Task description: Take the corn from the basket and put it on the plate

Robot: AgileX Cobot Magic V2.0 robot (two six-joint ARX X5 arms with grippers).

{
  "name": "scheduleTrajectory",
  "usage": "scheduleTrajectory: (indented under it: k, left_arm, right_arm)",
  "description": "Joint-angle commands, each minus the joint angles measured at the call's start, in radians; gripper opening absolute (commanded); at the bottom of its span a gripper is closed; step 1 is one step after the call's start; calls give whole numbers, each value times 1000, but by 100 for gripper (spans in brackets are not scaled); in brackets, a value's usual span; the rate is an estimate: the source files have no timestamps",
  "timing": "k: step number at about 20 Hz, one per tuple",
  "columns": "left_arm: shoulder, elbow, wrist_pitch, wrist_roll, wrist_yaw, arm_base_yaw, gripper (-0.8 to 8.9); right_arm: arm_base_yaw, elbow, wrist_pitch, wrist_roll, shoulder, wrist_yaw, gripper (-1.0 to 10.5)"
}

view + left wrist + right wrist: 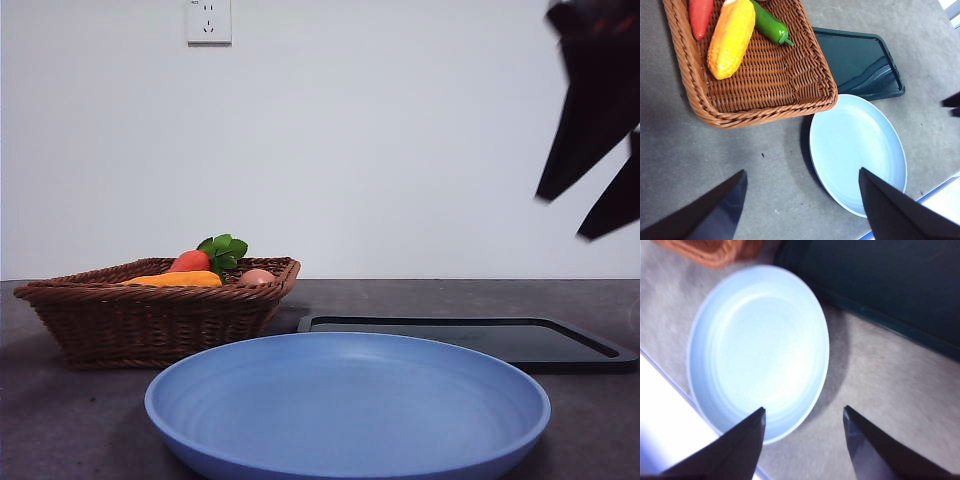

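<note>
The corn [175, 279] [731, 37], a long orange-yellow cob, lies in the brown wicker basket [150, 320] [770, 85] at the left. In front of the basket stands the light-blue plate [350, 400] [857, 150] [760, 345], with nothing on it. My left gripper [801, 172] hangs open high above the table, near the basket's corner and the plate's edge, holding nothing. My right gripper [804, 408] [565, 217] is open too. It hovers at the upper right, above the plate's edge, and is empty.
A flat black tray [470, 335] [860, 60] [880, 280] lies behind the plate on the right. A red-orange carrot with green leaves [190, 262], a green pepper [770, 25] and a small pinkish object [257, 276] share the basket. The table's front edge [660, 405] runs close to the plate.
</note>
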State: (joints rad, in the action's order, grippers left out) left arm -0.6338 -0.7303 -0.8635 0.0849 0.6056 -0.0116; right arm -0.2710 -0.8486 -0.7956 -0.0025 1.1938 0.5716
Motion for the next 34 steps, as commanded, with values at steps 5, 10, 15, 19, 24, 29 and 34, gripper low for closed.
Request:
scheduleTrajectory:
  k: [5, 10, 15, 19, 24, 29, 34]
  left_arm:
    - [-6, -17, 11, -13, 4, -2, 365]
    - [-6, -17, 11, -13, 4, -2, 365]
    - [-6, -17, 11, -13, 4, -2, 365]
    - [-6, -17, 15, -13, 4, -2, 365]
    - [-22, -17, 29, -14, 3, -2, 364]
    - [-71, -17, 84, -14, -18, -30, 363]
    - [-170, -76, 136, -30, -154, -119, 363]
  right_arm:
    - [-98, -18, 116, 3, 227, -43, 258]
    - [-146, -18, 183, 8, 341, -53, 255]
    - [-163, -18, 228, 21, 394, -56, 165]
    - [-166, -17, 243, 22, 396, -74, 8]
    - [-165, -17, 245, 31, 396, -109, 1]
    - [-164, -18, 217, 51, 362, -104, 1]
    - [-158, -33, 111, 62, 189, -105, 1]
